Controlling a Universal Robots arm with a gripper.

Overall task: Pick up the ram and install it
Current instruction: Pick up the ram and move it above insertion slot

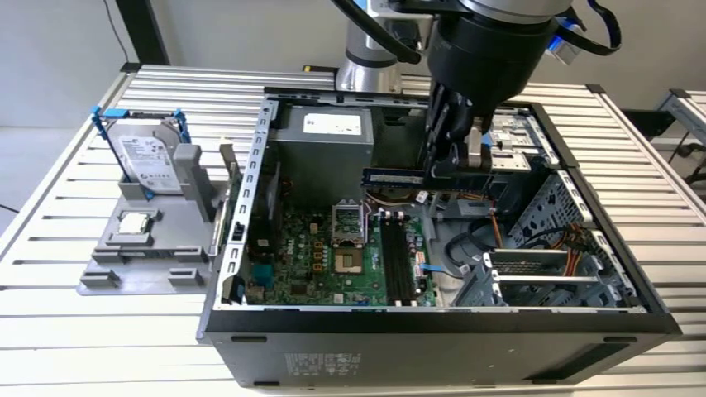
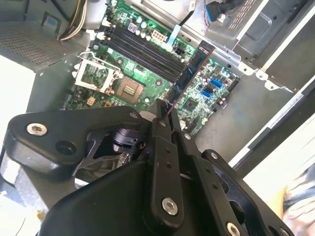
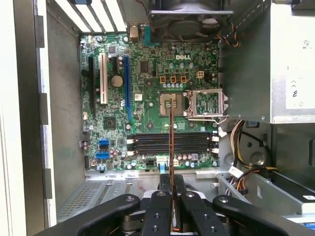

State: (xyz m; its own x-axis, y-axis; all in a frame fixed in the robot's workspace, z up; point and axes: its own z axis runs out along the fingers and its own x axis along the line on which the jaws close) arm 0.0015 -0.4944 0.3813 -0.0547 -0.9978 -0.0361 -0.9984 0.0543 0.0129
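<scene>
My gripper [image 1: 444,172] hangs inside the open computer case [image 1: 441,322], shut on the ram [image 1: 393,176]. The ram is a thin blue-green stick that juts out towards the exterior view's left, held well above the motherboard [image 1: 298,265]. In the second wrist view the ram [image 2: 191,71] runs out from between the fingers [image 2: 161,129] over the board. In the first wrist view the ram [image 3: 171,128] shows edge-on, crossing the black memory slots [image 3: 147,142]. Those slots [image 1: 395,256] lie below the stick and look unfilled.
The power supply [image 1: 326,136] stands beside the ram at the back of the case. An open processor socket [image 1: 346,240] sits next to the slots. Cables and a drive cage [image 1: 551,273] fill the right side. Outside the case, a grey holder carries a hard drive [image 1: 149,157] and a processor chip [image 1: 135,222].
</scene>
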